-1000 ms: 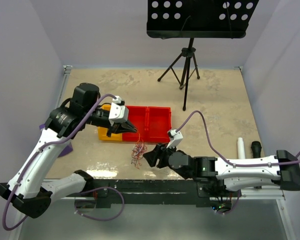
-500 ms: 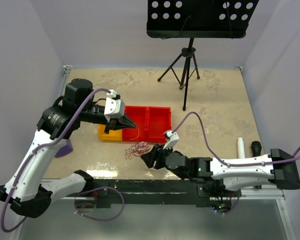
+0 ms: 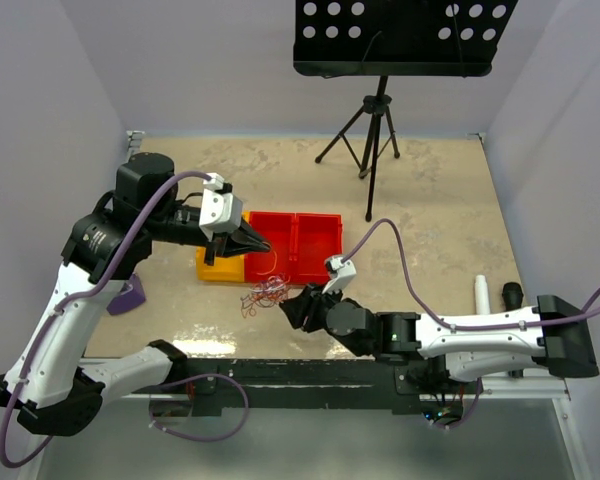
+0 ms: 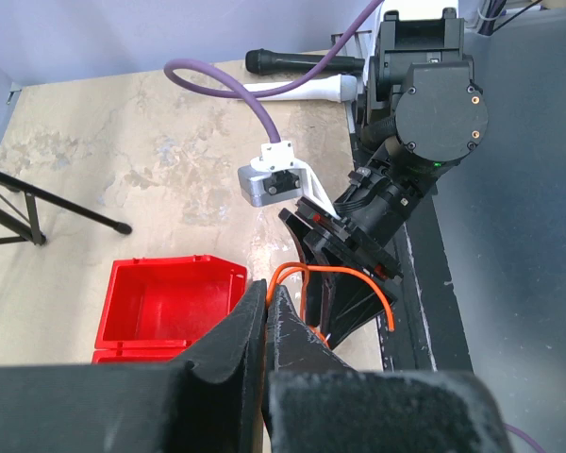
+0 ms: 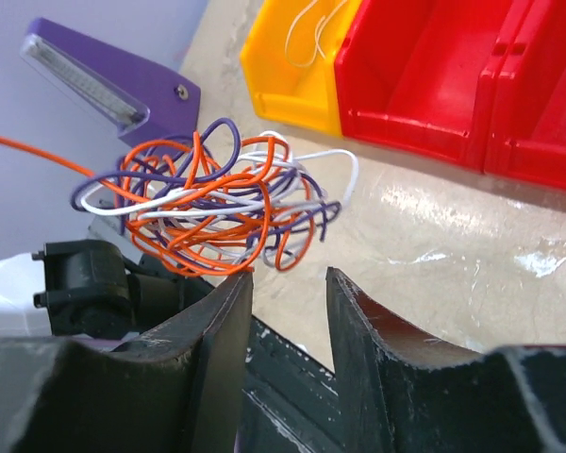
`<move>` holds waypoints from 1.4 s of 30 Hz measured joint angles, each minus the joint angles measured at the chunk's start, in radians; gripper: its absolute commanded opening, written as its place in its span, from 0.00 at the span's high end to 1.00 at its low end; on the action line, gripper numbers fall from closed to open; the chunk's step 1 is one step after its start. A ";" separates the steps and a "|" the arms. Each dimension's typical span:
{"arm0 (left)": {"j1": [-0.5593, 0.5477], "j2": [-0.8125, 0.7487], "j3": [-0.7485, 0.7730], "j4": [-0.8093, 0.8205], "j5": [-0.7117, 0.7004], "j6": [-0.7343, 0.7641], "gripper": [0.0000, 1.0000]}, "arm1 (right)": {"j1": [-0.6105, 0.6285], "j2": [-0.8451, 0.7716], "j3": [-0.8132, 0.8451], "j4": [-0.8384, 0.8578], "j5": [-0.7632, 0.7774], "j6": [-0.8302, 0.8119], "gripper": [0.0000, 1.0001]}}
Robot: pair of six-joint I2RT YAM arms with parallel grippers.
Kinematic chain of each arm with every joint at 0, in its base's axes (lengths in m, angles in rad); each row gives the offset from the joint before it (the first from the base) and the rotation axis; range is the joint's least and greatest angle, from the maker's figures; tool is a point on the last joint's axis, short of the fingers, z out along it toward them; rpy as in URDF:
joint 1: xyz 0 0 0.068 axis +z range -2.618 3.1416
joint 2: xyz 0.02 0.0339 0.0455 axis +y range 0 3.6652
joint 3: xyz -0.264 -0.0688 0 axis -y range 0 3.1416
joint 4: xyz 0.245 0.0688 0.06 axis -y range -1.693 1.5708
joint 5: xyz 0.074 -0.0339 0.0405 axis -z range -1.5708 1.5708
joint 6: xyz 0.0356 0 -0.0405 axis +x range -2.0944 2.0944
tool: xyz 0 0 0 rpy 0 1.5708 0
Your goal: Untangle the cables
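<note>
The cables (image 3: 266, 292) are a small tangle of orange, white and purple wires hanging in the air in front of the bins. In the right wrist view the cables (image 5: 208, 200) lie just beyond my right gripper (image 5: 285, 278), which is open, with the tangle touching its left fingertip (image 5: 236, 283). My right gripper (image 3: 293, 308) sits low at the tangle's right side. My left gripper (image 3: 257, 243) is above the bins, shut on one orange wire (image 4: 358, 275) that loops from its tips (image 4: 267, 288) down toward the tangle.
A yellow bin (image 3: 220, 268) holding a white wire (image 5: 311, 28) stands left of two red bins (image 3: 298, 245). A purple block (image 3: 128, 296) lies at the left. A music stand tripod (image 3: 370, 140) stands behind. A white tube (image 3: 484, 296) and a black microphone (image 3: 513, 296) lie at the right.
My left gripper has moved up and back with the orange wire. The tangle has gone from a stretched hang to a more compact hanging bunch and shifted left. My right gripper followed it leftward.
</note>
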State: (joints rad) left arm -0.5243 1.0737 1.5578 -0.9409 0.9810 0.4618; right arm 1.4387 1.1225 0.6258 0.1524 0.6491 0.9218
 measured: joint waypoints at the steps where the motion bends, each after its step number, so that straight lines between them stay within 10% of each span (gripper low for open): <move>1: 0.000 0.000 0.000 -0.001 0.000 0.000 1.00 | 0.000 -0.004 0.003 0.001 0.009 -0.005 0.58; 36: 0.000 -0.001 0.029 0.004 0.003 -0.050 1.00 | 0.000 0.150 0.042 0.144 -0.016 -0.069 0.61; 42: 0.000 -0.001 0.037 0.005 0.003 -0.061 1.00 | 0.000 0.144 0.051 0.146 -0.004 -0.069 0.85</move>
State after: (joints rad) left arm -0.5243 1.0729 1.5951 -0.9360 0.9836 0.4004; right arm 1.4387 1.2667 0.6765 0.2981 0.6449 0.8524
